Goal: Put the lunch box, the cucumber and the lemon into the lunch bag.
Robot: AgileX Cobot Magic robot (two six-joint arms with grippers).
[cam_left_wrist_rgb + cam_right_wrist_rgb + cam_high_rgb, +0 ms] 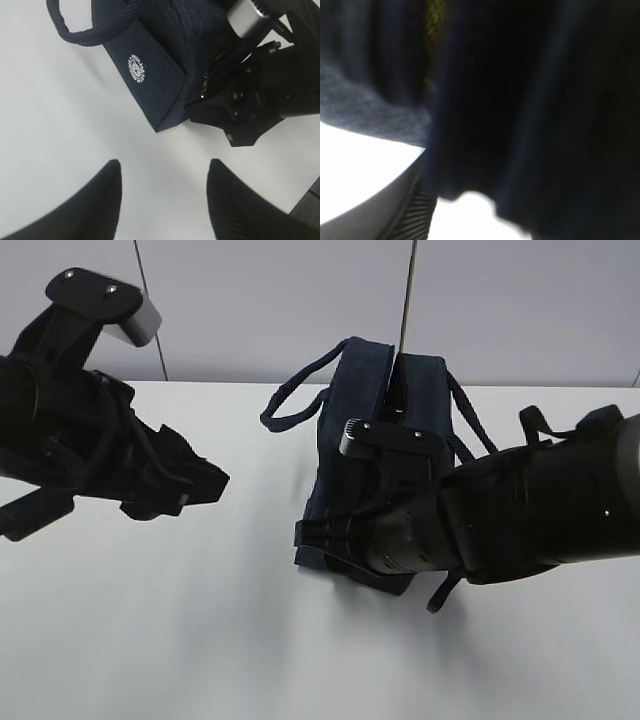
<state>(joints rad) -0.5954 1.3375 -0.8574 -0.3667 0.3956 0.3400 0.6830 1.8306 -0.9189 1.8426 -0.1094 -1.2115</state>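
Observation:
The dark navy lunch bag stands mid-table with its top gaping a little. In the left wrist view it shows its white emblem and the zipper end. My left gripper hovers open and empty to the left of the bag, its tips over bare table. My right gripper is pressed against the bag's near lower side. Its view is filled with blurred navy fabric, with one ribbed finger showing. The lunch box, cucumber and lemon are out of view.
The white table meets a grey wall behind the bag. The bag's loop handles hang out to its left and right. The bulky right arm lies across the table's right half, close to the bag.

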